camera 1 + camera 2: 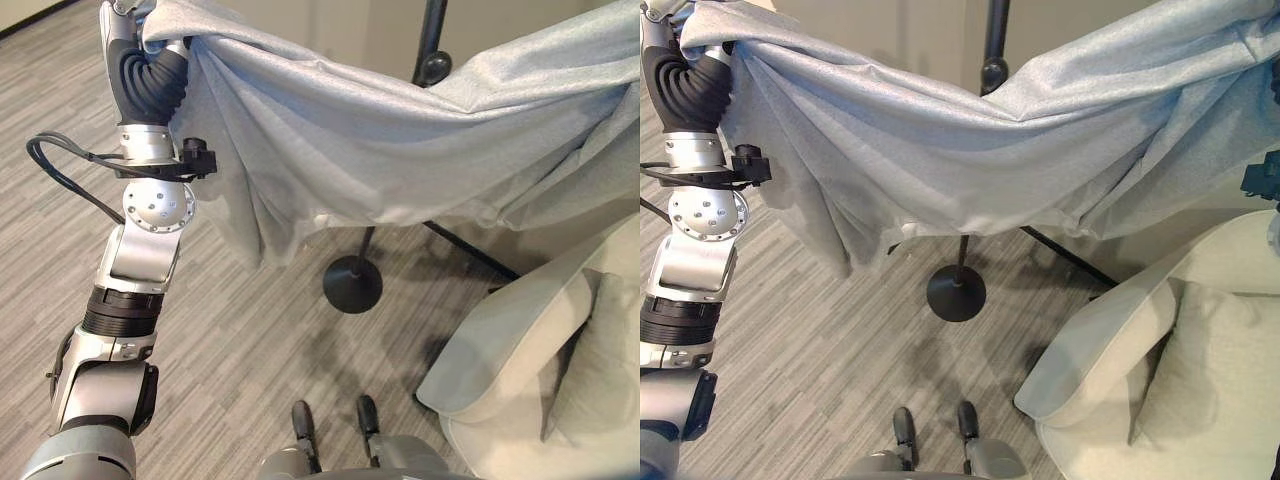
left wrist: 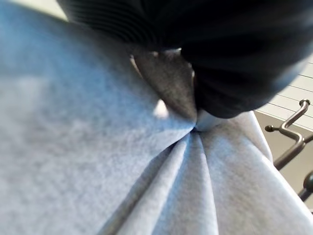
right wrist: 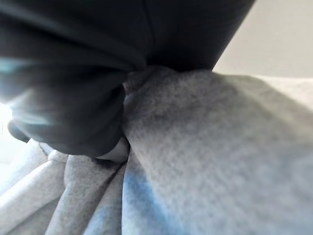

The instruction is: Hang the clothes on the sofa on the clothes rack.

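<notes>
Held aloft before the rack pole — one grey garment, stretched wide between both raised arms, its lower edge sagging in folds above the floor. Left hand pinches a bunched corner of the cloth; right hand is curled round the opposite end. One clothes rack: the dark pole rises behind the cloth, round base on the striped floor, two hooks near the left hand. One pale sofa lower right, cushion edge near the base; open floor lies left of it.

1 garment, 1 rack, 1 sofa
</notes>
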{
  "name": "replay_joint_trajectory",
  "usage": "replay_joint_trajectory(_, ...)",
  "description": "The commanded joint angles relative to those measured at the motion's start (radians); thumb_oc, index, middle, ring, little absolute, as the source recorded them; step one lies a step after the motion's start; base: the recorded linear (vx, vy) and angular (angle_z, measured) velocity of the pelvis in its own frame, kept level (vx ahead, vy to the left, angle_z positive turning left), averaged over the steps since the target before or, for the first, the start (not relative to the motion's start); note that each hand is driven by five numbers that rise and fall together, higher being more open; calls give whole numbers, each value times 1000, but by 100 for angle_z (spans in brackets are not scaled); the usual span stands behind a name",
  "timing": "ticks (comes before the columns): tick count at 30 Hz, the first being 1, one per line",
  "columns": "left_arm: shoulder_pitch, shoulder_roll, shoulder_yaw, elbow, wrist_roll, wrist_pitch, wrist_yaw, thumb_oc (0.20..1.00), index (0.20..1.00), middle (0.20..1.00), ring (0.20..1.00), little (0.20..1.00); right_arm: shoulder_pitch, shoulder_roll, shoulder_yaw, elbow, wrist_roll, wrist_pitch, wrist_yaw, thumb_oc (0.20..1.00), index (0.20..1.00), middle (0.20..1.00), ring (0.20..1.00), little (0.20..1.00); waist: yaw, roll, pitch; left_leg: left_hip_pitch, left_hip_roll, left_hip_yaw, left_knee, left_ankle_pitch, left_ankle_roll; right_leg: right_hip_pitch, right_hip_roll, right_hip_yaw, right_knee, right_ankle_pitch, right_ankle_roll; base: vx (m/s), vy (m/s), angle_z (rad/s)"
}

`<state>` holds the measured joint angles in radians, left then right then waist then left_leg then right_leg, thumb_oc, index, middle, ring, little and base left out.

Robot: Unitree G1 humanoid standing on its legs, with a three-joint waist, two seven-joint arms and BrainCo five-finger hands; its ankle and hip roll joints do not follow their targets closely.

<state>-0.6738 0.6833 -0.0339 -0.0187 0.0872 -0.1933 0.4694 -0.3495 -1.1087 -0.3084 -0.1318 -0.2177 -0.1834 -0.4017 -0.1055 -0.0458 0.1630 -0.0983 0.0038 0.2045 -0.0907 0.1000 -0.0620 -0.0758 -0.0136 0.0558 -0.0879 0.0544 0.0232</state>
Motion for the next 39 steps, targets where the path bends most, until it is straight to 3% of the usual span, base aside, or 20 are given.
replay_joint_trajectory(1, -57, 24, 24, -7, -5, -44, 38, 200, 200, 200, 200, 200, -10, 10, -51, -12, -19, -1, -44, 200, 200, 200, 200, 200, 36, 7, -123, 60, -3, 60, 3, -126, -21, 18, -10, 26, 26, -52, 151, 73, 46, 0)
replay_joint_trajectory(9, -76, 32, 32, -46, -38, -68, 51, 200, 200, 200, 200, 200, -22, 43, -65, -57, -41, -8, -66, 200, 200, 200, 200, 200, 37, 19, -145, 83, -8, 64, 3, -139, -16, 31, -17, 29, 17, -51, 157, 60, -2, -10)
replay_joint_trajectory(16, -247, 102, -52, 47, -43, -45, 106, 200, 200, 200, 200, 200, -158, -98, -14, 35, -45, 27, -140, 200, 200, 200, 200, 200, 41, 19, -164, 113, 0, 69, 3, -147, -21, 54, -16, 23, 10, -53, 157, 55, -36, -4)
replay_joint_trajectory(19, -387, 149, -147, 182, -83, -32, 124, 200, 200, 200, 200, 200, -325, -215, 116, 192, -14, 67, -177, 200, 200, 200, 200, 200, 48, 11, -162, 118, 5, 71, 3, -144, -23, 59, -12, 17, 7, -52, 157, 43, -47, 2)
replay_joint_trajectory(23, -510, 211, -246, 326, -86, 0, 121, 200, 200, 200, 200, 200, -499, -270, 276, 327, 38, 82, -185, 200, 200, 200, 200, 200, 52, 7, -163, 115, 10, 74, 3, -138, -25, 58, -9, 12, 5, -53, 158, 31, -28, -1)
replay_joint_trajectory(25, -610, 229, -344, 439, -103, 12, 102, 200, 200, 200, 200, 200, -629, -282, 406, 434, 79, 90, -185, 200, 200, 200, 200, 200, 53, 2, -160, 112, 12, 74, 3, -135, -27, 54, -8, 8, 5, -52, 160, 16, -17, -2)
replay_joint_trajectory(30, -779, 189, -544, 639, -105, 25, 43, 200, 200, 200, 200, 200, -949, -229, 764, 678, 162, 95, -139, 200, 200, 200, 200, 200, 36, 6, -139, 87, 16, 74, 3, -118, -32, 31, -5, 2, 4, -44, 164, -18, -28, 6)
replay_joint_trajectory(35, -852, 120, -664, 788, -49, 45, 4, 200, 200, 200, 200, 200, -1071, -136, 937, 842, 228, 81, -85, 200, 200, 200, 200, 200, 24, 12, -115, 49, 22, 73, 3, -102, -36, -6, 2, 3, 4, -30, 166, -56, -34, 1)
replay_joint_trajectory(37, -879, 47, -719, 911, -49, 53, -18, 200, 200, 200, 200, 200, -1117, -42, 1013, 974, 271, 80, -55, 200, 200, 200, 200, 200, 19, 7, -81, 5, 27, 68, 3, -82, -40, -52, 8, 5, 4, -12, 167, -113, -46, -4)
replay_joint_trajectory(39, -886, 21, -739, 947, -37, 57, -25, 200, 200, 200, 200, 200, -1109, 5, 1017, 1023, 290, 83, -47, 200, 200, 200, 200, 200, 18, 7, -65, -16, 30, 66, 3, -73, -41, -73, 12, 6, 2, -4, 169, -90, -40, -3)
